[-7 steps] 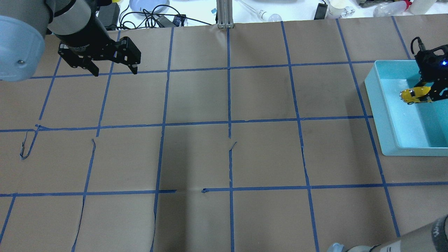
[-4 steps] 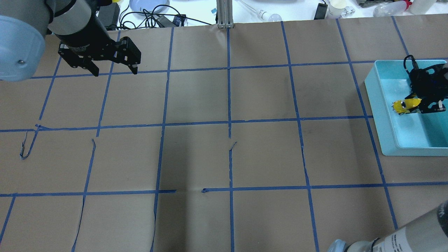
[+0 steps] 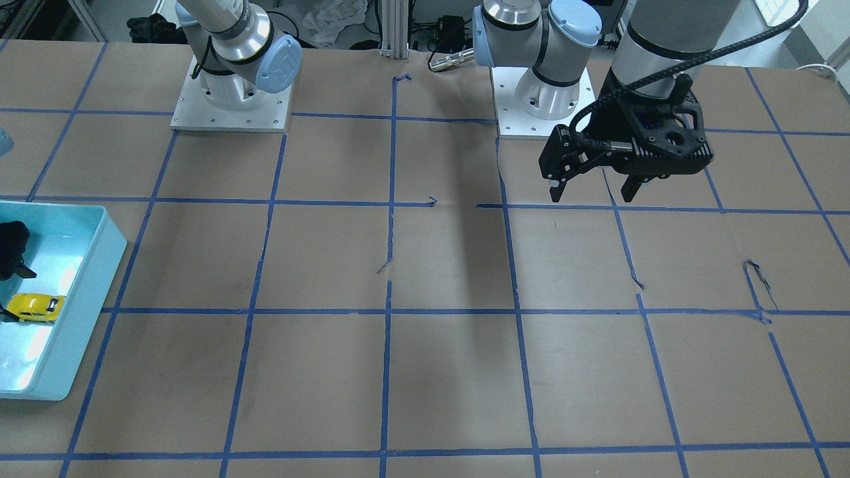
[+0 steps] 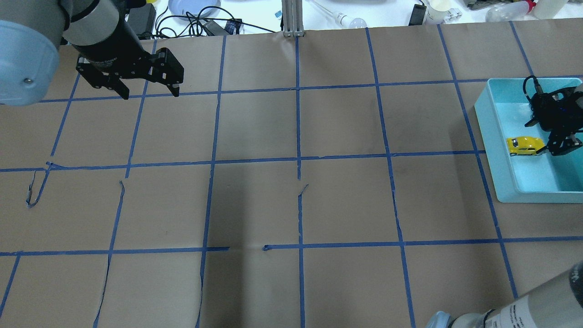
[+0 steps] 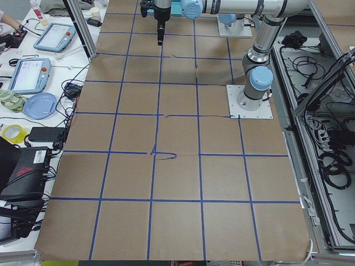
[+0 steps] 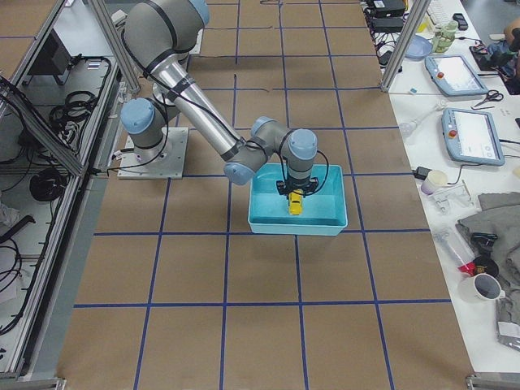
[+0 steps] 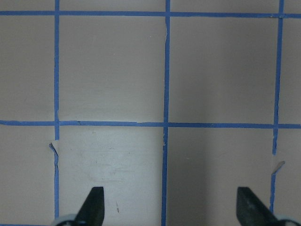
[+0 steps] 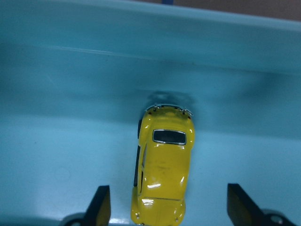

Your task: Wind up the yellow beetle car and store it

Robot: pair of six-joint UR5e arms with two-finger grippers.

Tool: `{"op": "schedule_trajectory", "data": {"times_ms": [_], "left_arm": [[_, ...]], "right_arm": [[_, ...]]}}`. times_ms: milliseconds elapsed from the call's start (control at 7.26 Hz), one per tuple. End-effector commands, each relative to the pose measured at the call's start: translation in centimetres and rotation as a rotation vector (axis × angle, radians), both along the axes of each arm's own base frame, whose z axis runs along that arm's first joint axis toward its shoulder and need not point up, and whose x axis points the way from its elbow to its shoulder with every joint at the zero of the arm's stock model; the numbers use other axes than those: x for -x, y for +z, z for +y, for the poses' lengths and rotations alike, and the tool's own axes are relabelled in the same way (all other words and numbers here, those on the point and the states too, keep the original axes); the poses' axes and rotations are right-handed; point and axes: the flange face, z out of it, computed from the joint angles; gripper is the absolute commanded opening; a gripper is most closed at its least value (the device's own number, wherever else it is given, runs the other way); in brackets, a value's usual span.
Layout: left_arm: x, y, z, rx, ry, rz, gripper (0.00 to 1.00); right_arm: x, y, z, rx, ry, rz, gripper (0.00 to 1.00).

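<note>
The yellow beetle car [image 4: 525,146] lies on the floor of the teal bin [image 4: 489,136], close to the bin's inner wall. It also shows in the front view [image 3: 36,307] and in the right side view [image 6: 296,203]. My right gripper [image 4: 546,139] hangs just over it inside the bin, open. In the right wrist view the car [image 8: 163,167] sits between the two spread fingertips [image 8: 100,205] without touching them. My left gripper [image 4: 150,93] is open and empty above the table's far left. Its wrist view shows only taped paper between its fingers [image 7: 93,203].
The table is brown paper with a grid of blue tape, torn in places [image 4: 32,191]. The teal bin [image 3: 99,265] stands at the table's right end. Cables, a blue plate [image 4: 193,7] and bottles lie beyond the far edge.
My right gripper carried the car down and sideways into the bin, then opened. The car now rests free on the bin floor. The left arm has not moved.
</note>
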Motion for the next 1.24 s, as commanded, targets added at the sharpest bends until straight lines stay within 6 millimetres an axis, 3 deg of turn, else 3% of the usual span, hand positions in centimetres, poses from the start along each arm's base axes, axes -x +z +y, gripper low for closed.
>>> {"op": "schedule_trajectory", "data": {"times_ms": [0, 275, 413, 551, 688, 826, 1101], "left_arm": [[0.0, 0.1, 0.0, 0.003, 0.001, 0.0, 1.0], [0.0, 0.1, 0.0, 0.002, 0.001, 0.0, 1.0], [0.0, 0.1, 0.0, 0.002, 0.001, 0.0, 1.0], [0.0, 0.1, 0.0, 0.002, 0.001, 0.0, 1.0], [0.0, 0.0, -0.1, 0.002, 0.001, 0.0, 1.0], [0.0, 0.1, 0.0, 0.002, 0.001, 0.0, 1.0], [0.0, 0.1, 0.0, 0.002, 0.001, 0.0, 1.0]], "right_arm": [[-1.1, 6.1, 0.2, 0.011, -0.06, 0.005, 1.0], [-5.1, 15.3, 0.4, -0.078, -0.14, -0.049, 1.0], [-7.6, 18.6, -0.2, -0.111, -0.201, -0.054, 1.0], [-10.4, 20.6, -0.3, -0.17, -0.31, -0.043, 1.0], [-14.9, 23.6, 0.1, -0.157, -0.35, -0.027, 1.0], [-19.2, 25.2, 0.6, -0.144, -0.395, -0.017, 1.0], [-27.0, 25.7, 0.8, -0.135, -0.58, -0.009, 1.0]]}}
